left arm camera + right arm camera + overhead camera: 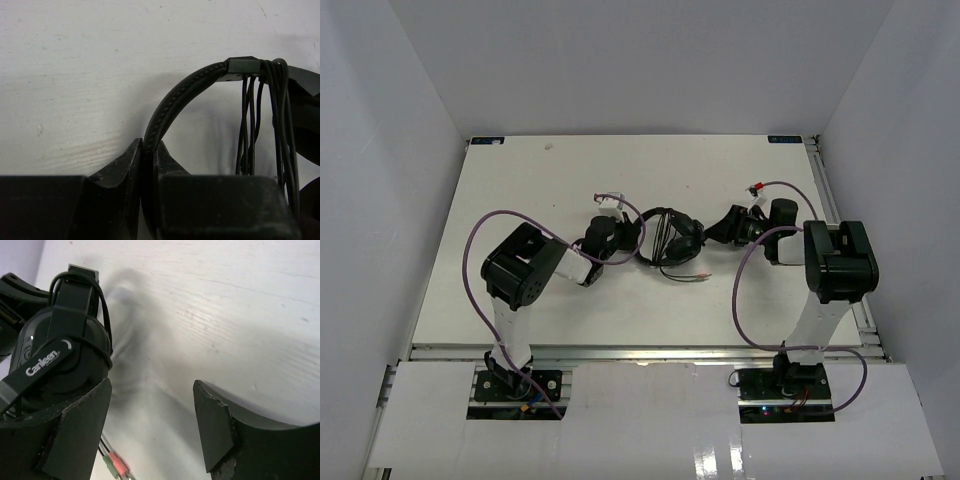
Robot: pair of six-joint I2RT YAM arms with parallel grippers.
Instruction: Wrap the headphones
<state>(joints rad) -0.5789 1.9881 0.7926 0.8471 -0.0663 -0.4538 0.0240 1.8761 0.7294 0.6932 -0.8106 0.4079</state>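
Left hand (148, 147) gripping headphones (175, 100) band, right hand (151, 390) spread wide just beside them.

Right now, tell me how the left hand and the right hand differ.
The left hand is shut on the headphones; the right hand is open, gripping nothing. The left hand sits at the headband, the right hand beside an earcup. Both are black, low over the table.

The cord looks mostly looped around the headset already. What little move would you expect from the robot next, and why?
Probably the right gripper should dip toward the loose pink and green plugs and pick them up. Its jaws stand open and empty, the left gripper pinches the headphones by the headband, and only that cable end lies unwound.
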